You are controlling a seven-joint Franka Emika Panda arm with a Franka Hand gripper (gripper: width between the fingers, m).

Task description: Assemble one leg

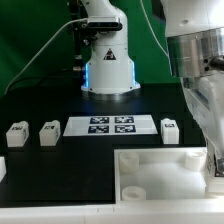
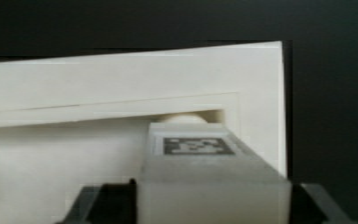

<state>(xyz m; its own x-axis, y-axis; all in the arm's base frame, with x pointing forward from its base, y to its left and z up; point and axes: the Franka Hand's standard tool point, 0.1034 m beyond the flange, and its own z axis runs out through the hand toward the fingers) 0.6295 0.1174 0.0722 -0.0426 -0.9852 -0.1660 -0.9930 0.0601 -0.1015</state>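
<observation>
matt white plastic leg (image 2: pixel 202 172), matt black table (image 1: pixel 40 105)

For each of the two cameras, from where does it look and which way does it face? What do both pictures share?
Exterior view: off the arm, facing the robot's base across the black table; the arm shows at the exterior view's right.
Wrist view: on the wrist, looking past the end effector at the leg between its fingers and the white tray-like piece behind.
Both show the white tray-like piece.
</observation>
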